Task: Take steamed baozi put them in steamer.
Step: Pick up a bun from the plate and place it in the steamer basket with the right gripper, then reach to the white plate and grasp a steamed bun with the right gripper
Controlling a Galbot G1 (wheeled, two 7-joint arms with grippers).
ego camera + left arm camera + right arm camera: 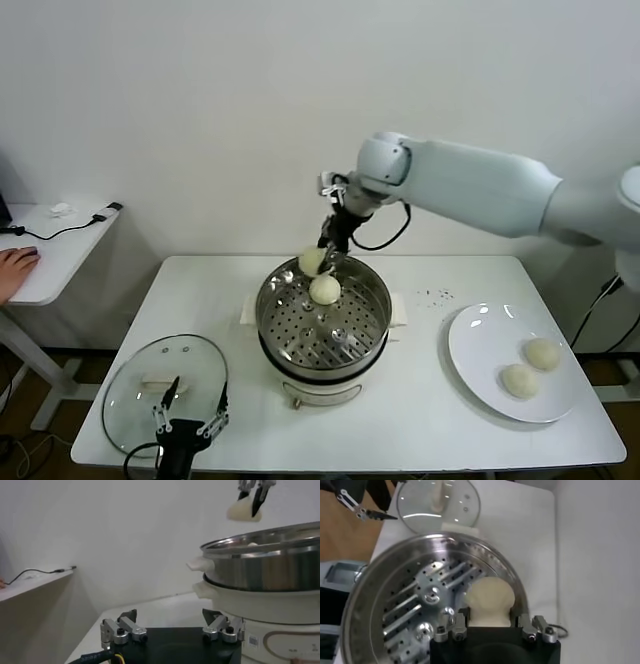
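Overhead, right tool [333, 247] apparently clenches a steamed baozi [312, 261] above the steamer [323, 345]; left tool [189, 412] released.

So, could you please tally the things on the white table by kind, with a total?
Steamed baozi: 4, counting one held by the right gripper, one in the steamer and two on the plate
Steamer: 1
White plate: 1
Glass lid: 1
Total: 7
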